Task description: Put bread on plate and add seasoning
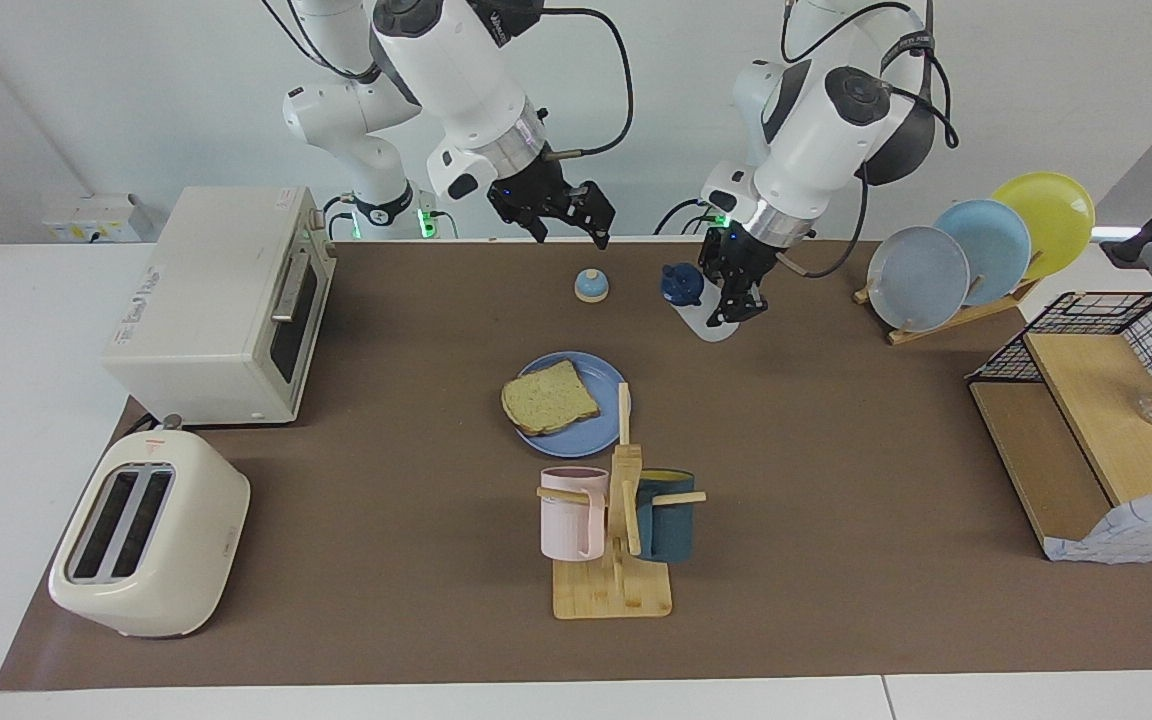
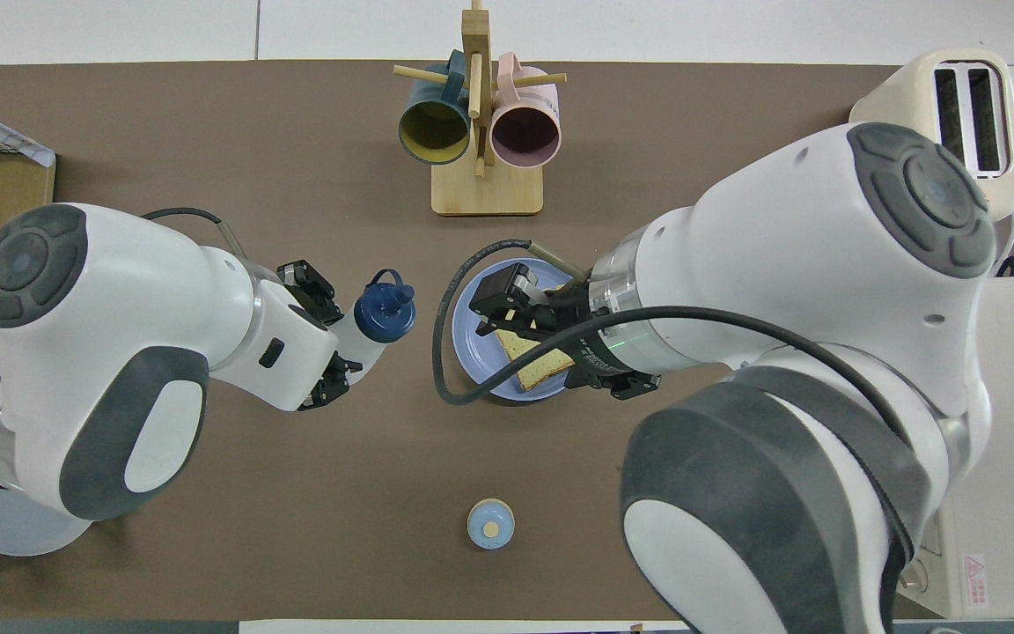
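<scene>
The bread lies flat on the blue plate at the middle of the desk. Taken from the plate in the facing view, the left hand sits at about two o'clock, clamped on the seasoning bottle, which is tilted, cap toward the bell. The right hand hangs at twelve o'clock, raised above the desk, its fingers spread wide and holding nothing.
</scene>
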`<state>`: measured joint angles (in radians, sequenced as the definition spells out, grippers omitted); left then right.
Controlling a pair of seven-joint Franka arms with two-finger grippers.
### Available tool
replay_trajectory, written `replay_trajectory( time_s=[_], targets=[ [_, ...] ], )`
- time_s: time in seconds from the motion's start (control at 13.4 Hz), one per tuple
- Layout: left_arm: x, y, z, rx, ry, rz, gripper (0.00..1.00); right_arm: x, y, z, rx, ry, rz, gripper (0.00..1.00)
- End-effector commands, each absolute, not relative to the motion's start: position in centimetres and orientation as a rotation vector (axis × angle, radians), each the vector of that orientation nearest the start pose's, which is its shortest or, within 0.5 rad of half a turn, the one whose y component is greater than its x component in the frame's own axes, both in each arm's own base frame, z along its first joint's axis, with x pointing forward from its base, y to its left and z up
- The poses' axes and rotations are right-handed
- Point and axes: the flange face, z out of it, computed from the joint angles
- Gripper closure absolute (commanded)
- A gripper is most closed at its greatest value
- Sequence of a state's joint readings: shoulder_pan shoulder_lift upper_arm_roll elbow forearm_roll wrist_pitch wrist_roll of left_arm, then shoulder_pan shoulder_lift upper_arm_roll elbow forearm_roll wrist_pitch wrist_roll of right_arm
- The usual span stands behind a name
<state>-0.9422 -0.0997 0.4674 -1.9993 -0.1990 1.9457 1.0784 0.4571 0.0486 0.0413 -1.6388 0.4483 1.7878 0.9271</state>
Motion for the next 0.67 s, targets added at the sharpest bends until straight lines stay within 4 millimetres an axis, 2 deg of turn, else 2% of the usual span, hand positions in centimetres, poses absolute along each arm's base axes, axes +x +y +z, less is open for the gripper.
replay_trajectory(
  time_s=[0.0,0.15,0.3,0.52,0.6],
  targets=[
    [45.6,-24.7,50.1,-2.325,2.422,-0.144,1.00,48.9,32.0,59.4,-2.603,0.739,0.320,0.00],
    [44.7,-25.1,49.8,-2.311,2.450,-0.125,1.00,49.0,32.2,59.7,-2.581,0.779,0.310,0.00],
    [44.3,-25.0,49.5,-2.311,2.459,-0.113,1.00,49.0,33.7,59.8,-2.531,0.814,0.251,0.00],
    [43.8,-25.3,49.5,-2.319,2.458,-0.099,1.00,47.6,36.2,59.1,-2.518,0.854,0.269,0.08],
    [43.6,-25.6,49.5,-2.312,2.463,-0.098,1.00,47.1,37.1,58.9,-2.516,0.842,0.263,0.15]
  ],
)
